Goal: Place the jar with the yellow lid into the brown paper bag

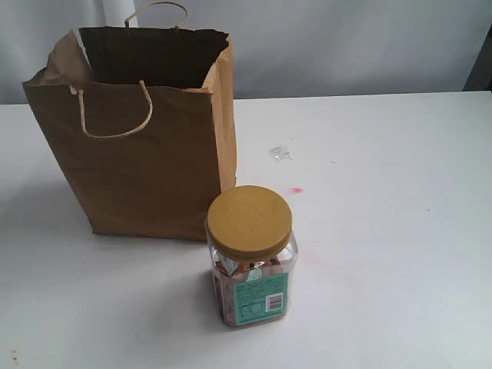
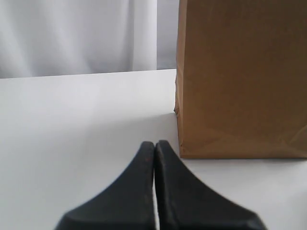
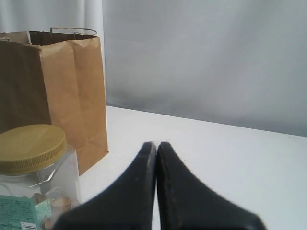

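The yellow-lidded jar (image 1: 250, 257) stands upright on the white table (image 1: 384, 231), just in front of the right corner of the brown paper bag (image 1: 142, 154). The bag stands upright with its mouth open. Neither arm shows in the exterior view. In the left wrist view my left gripper (image 2: 155, 143) is shut with nothing in it, well above the table beside the brown paper bag (image 2: 240, 81). In the right wrist view my right gripper (image 3: 156, 144) is shut and empty, off to one side of the yellow-lidded jar (image 3: 31, 167) and the brown paper bag (image 3: 62, 91).
A small clear scrap (image 1: 280, 153) lies on the table behind the jar, with a pink mark (image 1: 296, 190) nearer to it. A grey backdrop (image 1: 346, 46) rises behind the table's far edge.
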`<state>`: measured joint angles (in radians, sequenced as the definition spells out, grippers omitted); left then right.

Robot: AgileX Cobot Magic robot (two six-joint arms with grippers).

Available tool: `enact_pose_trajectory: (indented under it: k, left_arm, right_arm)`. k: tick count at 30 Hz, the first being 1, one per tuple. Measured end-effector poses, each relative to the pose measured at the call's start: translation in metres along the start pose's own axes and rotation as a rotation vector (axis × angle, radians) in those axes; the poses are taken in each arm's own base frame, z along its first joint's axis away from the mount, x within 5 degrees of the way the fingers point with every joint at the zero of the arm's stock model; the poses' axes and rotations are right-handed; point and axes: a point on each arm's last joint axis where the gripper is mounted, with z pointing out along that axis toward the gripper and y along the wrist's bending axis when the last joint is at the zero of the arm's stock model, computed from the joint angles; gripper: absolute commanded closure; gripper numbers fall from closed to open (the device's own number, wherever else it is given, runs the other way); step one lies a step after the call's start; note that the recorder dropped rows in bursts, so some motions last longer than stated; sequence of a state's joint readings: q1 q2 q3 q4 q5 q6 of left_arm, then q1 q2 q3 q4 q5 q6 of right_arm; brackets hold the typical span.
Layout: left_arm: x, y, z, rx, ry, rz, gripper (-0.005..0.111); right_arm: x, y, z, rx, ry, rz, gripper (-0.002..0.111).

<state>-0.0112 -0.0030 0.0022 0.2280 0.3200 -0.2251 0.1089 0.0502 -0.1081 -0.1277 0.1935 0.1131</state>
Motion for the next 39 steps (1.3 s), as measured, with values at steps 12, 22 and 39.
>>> enact_pose_trajectory:
  k: [12,22,39]
  left_arm:
    - [0.000,0.000,0.000,0.000,0.000,0.000,0.106]
    - [0.000,0.000,0.000,0.000,0.000,0.000,0.106]
    - [0.000,0.000,0.000,0.000,0.000,0.000,0.106]
  right_arm:
    - [-0.013,0.002,-0.001,-0.029,-0.144,0.106,0.108]
    - [-0.041,0.003,0.000,-0.041,0.022,0.195,0.108]
    - [-0.106,0.002,0.056,-0.009,0.633,0.060,0.108]
